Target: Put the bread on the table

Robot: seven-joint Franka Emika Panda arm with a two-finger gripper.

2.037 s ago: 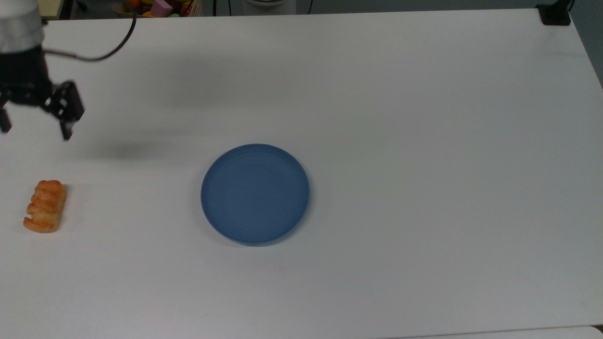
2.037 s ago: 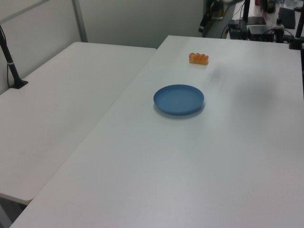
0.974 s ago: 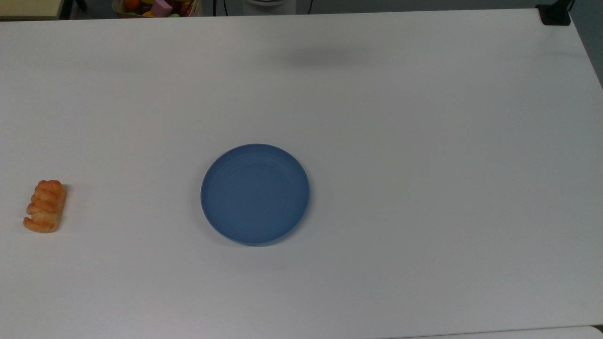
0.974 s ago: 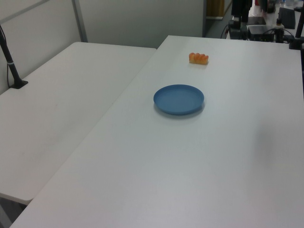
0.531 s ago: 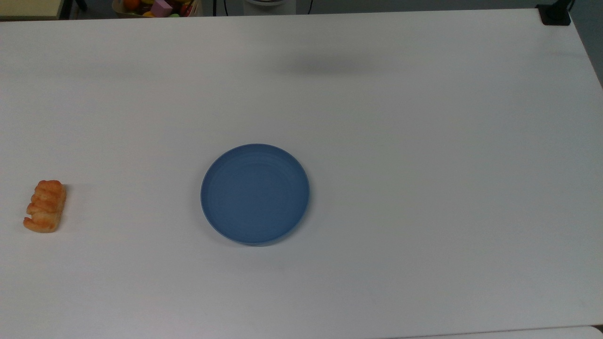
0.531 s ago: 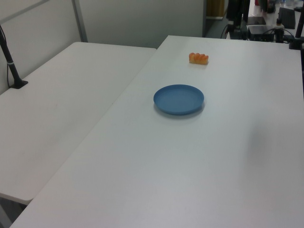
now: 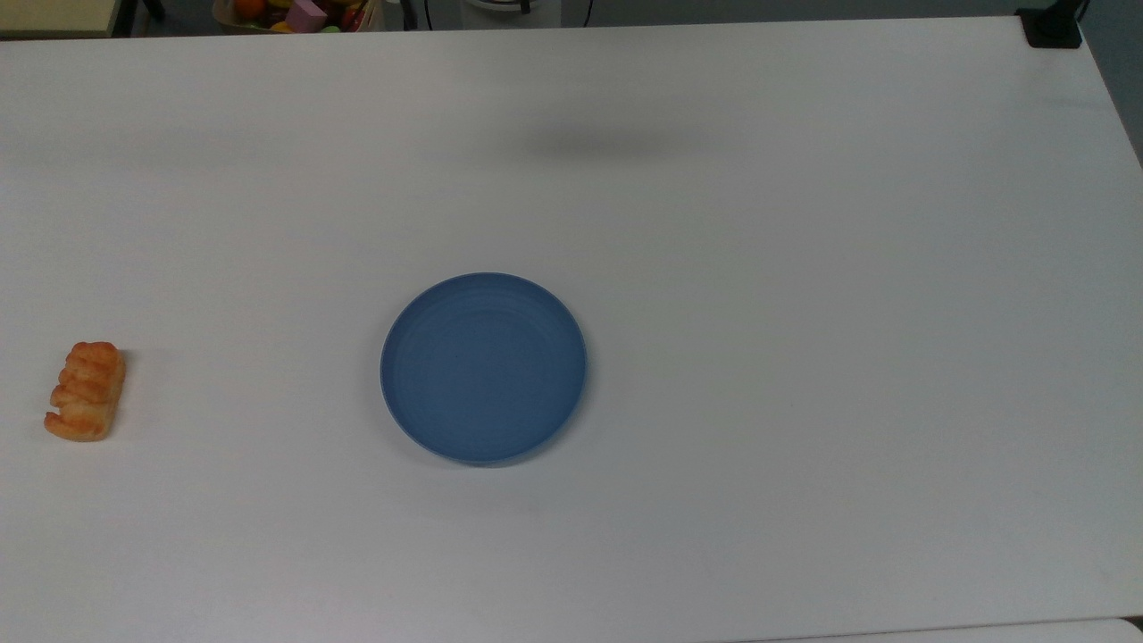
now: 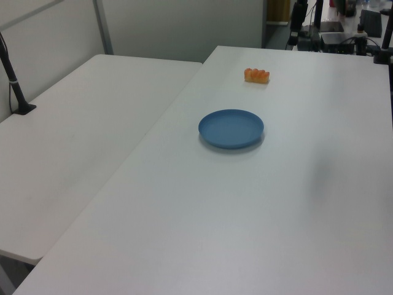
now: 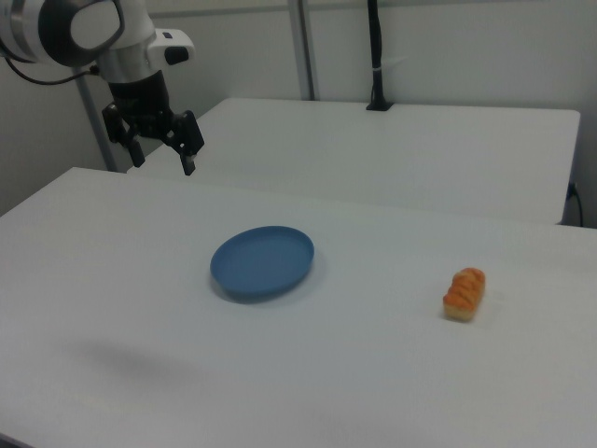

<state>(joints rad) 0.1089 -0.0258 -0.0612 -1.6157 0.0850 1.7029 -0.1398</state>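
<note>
White bench (image 7: pixel 804 268) runs wide and bare around the blue plate (image 7: pixel 483 367). On the right view's left, the gripper (image 9: pixel 160 154) hangs high beyond the plate, fingers spread, empty. The bread (image 9: pixel 464 292) lies on the bench well right of the plate, near no edge. Nothing has been placed on the plate yet.

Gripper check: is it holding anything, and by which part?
Nothing. The gripper hangs open and empty above the table; the bread lies apart on it.
</note>
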